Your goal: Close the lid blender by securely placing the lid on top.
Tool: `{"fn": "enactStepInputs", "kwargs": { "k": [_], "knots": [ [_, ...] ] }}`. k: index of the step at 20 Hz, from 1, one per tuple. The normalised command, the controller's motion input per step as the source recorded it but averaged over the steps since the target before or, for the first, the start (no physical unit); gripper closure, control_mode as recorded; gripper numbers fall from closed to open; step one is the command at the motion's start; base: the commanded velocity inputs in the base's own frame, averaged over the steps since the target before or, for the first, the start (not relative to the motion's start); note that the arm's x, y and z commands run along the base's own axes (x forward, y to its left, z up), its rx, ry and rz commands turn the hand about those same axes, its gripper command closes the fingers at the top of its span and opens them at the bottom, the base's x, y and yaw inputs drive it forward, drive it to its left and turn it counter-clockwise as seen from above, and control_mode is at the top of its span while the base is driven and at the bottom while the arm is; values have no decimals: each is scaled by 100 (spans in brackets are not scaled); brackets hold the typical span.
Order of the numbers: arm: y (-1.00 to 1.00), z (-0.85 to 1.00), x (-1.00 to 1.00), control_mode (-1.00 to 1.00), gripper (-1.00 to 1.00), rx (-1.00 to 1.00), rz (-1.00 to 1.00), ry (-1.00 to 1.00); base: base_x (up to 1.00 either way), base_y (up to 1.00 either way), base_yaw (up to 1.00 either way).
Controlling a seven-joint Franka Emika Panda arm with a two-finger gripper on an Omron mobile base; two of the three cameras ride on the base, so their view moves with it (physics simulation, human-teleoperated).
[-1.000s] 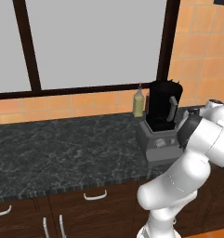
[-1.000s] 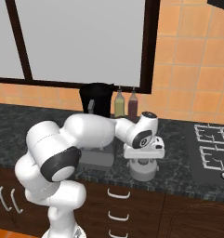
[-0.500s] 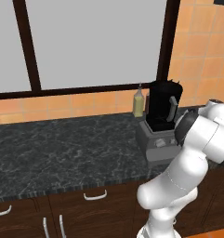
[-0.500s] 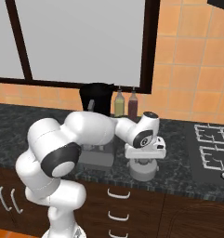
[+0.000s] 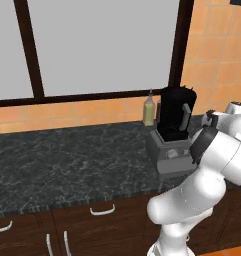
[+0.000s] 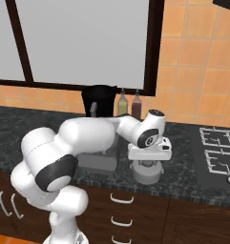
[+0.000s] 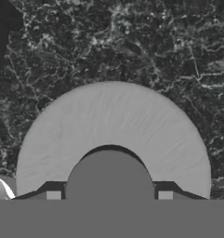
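Jaws (image 7: 109,195) clenched on the centre knob of the round grey disc lid (image 7: 113,135), held just above the dark marbled counter (image 7: 108,42), right of the uncovered tall black-jarred blender (image 6: 99,102).

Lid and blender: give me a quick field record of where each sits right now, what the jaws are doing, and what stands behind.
lid: round grey disc held just above the dark counter, to the right of the blender
knob: centre of lid, between the jaws
gripper: directly over the lid, jaws shut on the lid's knob
blender: black jar upright on grey base, top open, no lid on it
bottles: yellowish bottle beside the jar; a dark bottle next to it in the right base view
stove: on the counter's right end
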Motion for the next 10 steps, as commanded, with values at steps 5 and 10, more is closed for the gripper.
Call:
{"fn": "enactStepInputs", "kwargs": {
  "k": [5, 10],
  "knots": [
    [-2, 100, -16, -100, 100, 0, -9, 0, 0, 0, 0],
    [1, 100, -3, -100, 100, 0, -11, 0, 0, 0, 0]
  ]
}}
